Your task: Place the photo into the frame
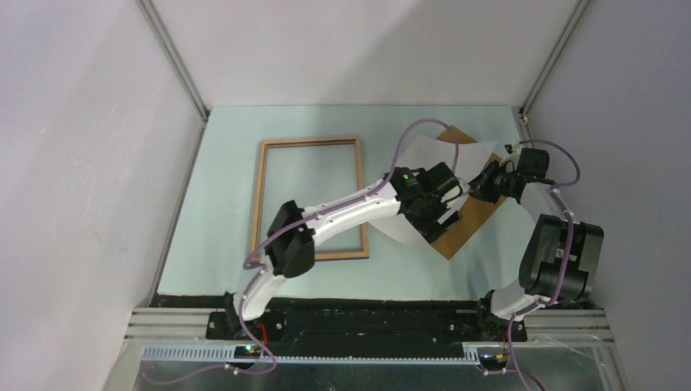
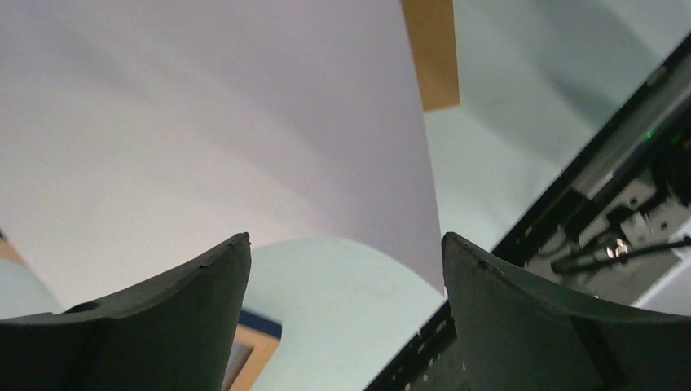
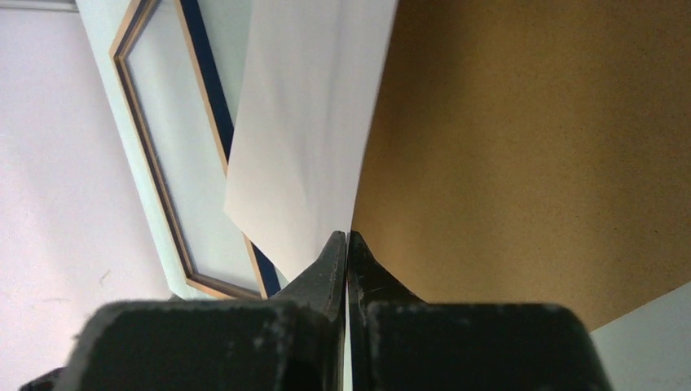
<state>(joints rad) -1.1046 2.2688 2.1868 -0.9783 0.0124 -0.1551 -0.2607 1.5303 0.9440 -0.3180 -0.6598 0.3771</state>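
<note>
The photo [image 1: 428, 156] shows its plain white reverse and lies bowed, partly over a brown backing board. My right gripper [image 1: 479, 187] is shut on the photo's edge; in the right wrist view its jaws [image 3: 348, 236] pinch the white sheet [image 3: 301, 122]. My left gripper [image 1: 444, 195] is open and empty; in the left wrist view [image 2: 345, 238] the arched photo [image 2: 204, 122] hangs just beyond its fingertips. The frame [image 1: 310, 199] lies flat to the left, wood-brown face up, with its blue side showing in the right wrist view [image 3: 208, 81].
The brown backing board [image 1: 471, 220] lies tilted under the photo at the right, also in the right wrist view [image 3: 530, 147]. A pale green mat [image 1: 220, 244] covers the table. A black rail [image 1: 367, 314] runs along the near edge. Walls close in on both sides.
</note>
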